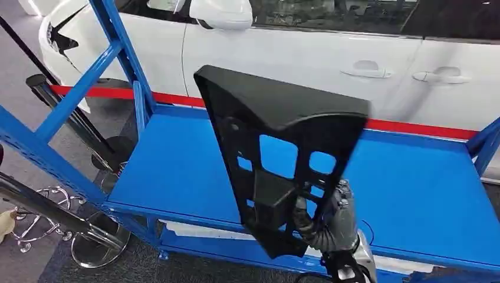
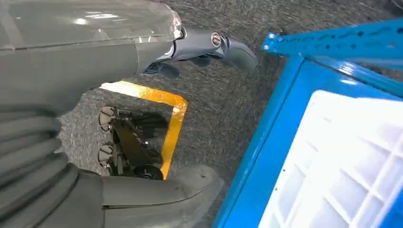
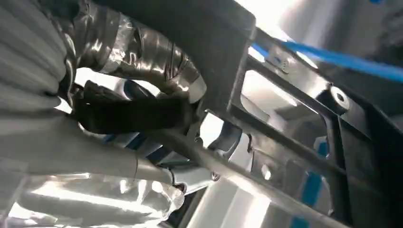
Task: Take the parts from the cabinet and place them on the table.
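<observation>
Part (image 1: 277, 118) gripped by R hand (image 1: 330, 221) over table (image 1: 413, 194); L hand (image 2: 95, 142) spread, holding nothing

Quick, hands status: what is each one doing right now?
Left hand: open, holding nothing, hanging over the floor beside the blue rack.
Right hand: gripping the black plastic part above the blue table.

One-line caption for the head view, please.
Right robot hand holds a black plastic part upright above the blue table, white car behind.
</observation>
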